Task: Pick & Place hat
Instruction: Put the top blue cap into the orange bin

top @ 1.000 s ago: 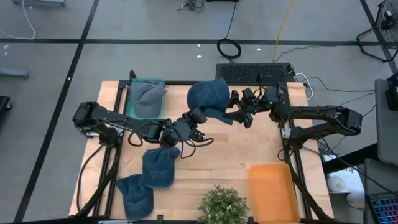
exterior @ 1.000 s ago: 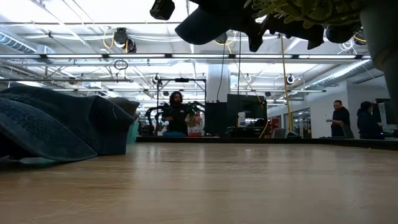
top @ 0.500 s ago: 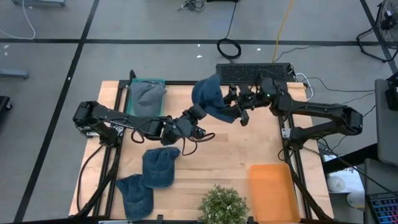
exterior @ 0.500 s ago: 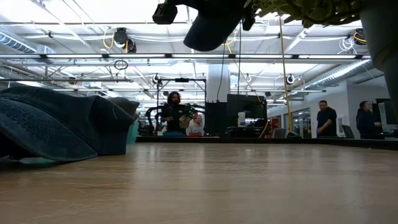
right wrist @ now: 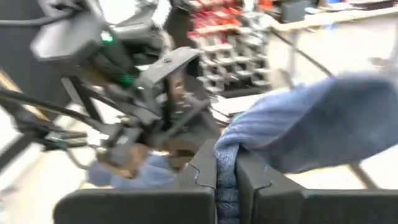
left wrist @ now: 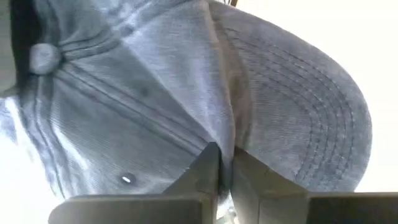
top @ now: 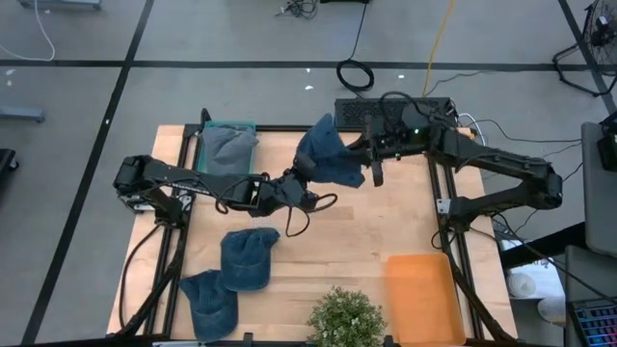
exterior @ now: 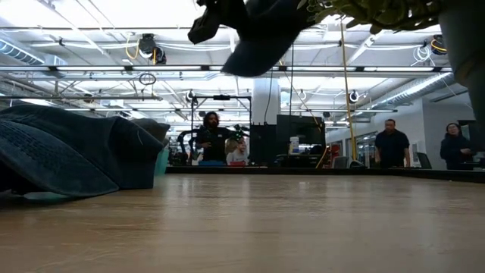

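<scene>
A blue denim hat (top: 328, 156) hangs in the air over the table's far middle, between my two grippers. My left gripper (top: 301, 176) comes from the table's left and is shut on the hat's left side. My right gripper (top: 369, 159) comes from the right and is shut on the hat's right edge. The left wrist view shows the hat's top button (left wrist: 43, 59) and stitched brim (left wrist: 311, 124). In the low view the hat (exterior: 261, 38) shows high above the tabletop. My left gripper pinches a fold of cloth where the crown meets the brim (left wrist: 224, 140) between its two fingers. It reaches in from the table's left, slanting slightly down. The hat is lifted clear of the table. My right gripper pinches the hat's thick blue edge (right wrist: 227, 146) between its two fingers. It comes level from the table's right. The hat spreads away beyond the fingers (right wrist: 323, 118), clear of the table.
A teal bin (top: 206, 154) at the far left holds a grey hat (top: 231, 149). Two more blue hats (top: 249, 255) (top: 208, 301) lie at the near left. A plant (top: 345, 318) stands at the near edge beside an orange tray (top: 420, 294). People stand in the room behind.
My right gripper has risen, tipped up to level and moved toward the far edge, and it now grips the hat's right edge. My left gripper has rolled and sunk slightly. The hat has sunk slightly and bunched narrower between the two grippers.
</scene>
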`<state>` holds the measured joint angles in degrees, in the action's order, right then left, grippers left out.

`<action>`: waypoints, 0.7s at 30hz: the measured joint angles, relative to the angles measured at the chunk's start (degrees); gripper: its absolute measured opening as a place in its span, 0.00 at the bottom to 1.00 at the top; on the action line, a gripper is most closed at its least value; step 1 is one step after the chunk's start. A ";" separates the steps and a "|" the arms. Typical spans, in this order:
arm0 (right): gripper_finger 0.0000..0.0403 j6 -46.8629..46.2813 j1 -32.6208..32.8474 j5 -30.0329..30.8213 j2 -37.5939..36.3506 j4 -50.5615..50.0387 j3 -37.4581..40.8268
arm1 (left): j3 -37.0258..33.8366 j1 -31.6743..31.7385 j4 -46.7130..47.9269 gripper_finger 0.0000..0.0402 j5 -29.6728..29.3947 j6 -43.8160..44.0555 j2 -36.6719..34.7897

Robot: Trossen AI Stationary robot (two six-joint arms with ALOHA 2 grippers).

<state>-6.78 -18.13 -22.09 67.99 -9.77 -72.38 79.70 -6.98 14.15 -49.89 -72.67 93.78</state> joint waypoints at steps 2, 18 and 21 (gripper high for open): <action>0.01 2.41 0.17 4.21 -0.04 -5.70 -3.13 | 0.00 0.28 0.33 0.10 2.10 2.97 0.00; 0.00 3.43 -0.25 8.74 -0.02 -25.41 -12.77 | 0.00 0.31 0.83 0.11 6.73 27.30 0.02; 0.00 3.40 -0.95 8.81 0.75 -28.42 -14.58 | 0.00 0.70 1.16 0.10 7.31 31.09 0.02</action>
<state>-3.38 -19.08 -13.28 68.73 -38.19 -86.97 79.70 -6.28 15.31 -42.58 -41.58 93.80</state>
